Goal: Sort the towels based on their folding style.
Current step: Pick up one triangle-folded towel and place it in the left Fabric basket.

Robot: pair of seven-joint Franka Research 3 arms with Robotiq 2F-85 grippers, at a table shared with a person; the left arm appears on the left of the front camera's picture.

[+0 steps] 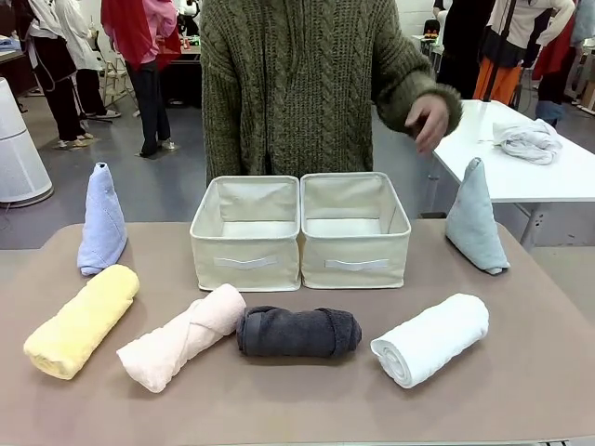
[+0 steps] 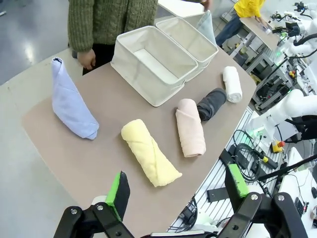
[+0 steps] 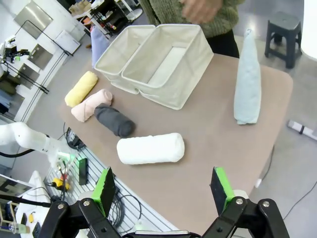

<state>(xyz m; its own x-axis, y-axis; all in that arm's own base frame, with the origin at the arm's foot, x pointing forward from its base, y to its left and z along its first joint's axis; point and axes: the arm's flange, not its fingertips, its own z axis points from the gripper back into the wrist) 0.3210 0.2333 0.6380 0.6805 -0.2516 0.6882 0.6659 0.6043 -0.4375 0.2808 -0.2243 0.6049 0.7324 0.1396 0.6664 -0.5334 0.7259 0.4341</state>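
Four rolled towels lie along the table's near side: yellow [image 1: 80, 321], pink [image 1: 181, 336], dark grey [image 1: 297, 332] and white [image 1: 430, 338]. A periwinkle cone towel [image 1: 101, 221] stands at the far left, a pale blue-grey cone towel [image 1: 475, 218] at the far right. My left gripper [image 2: 177, 192] hangs open high above the table's left end, nearest the yellow roll [image 2: 150, 151]. My right gripper [image 3: 162, 187] is open above the near right edge, just short of the white roll [image 3: 150, 148]. Neither holds anything.
Two beige fabric bins [image 1: 247, 232] [image 1: 353, 229] stand side by side at the table's far middle. A person in a green knit sweater stands behind them, one hand [image 1: 427, 120] raised. A whitish cloth heap [image 1: 527, 139] lies on a white table behind.
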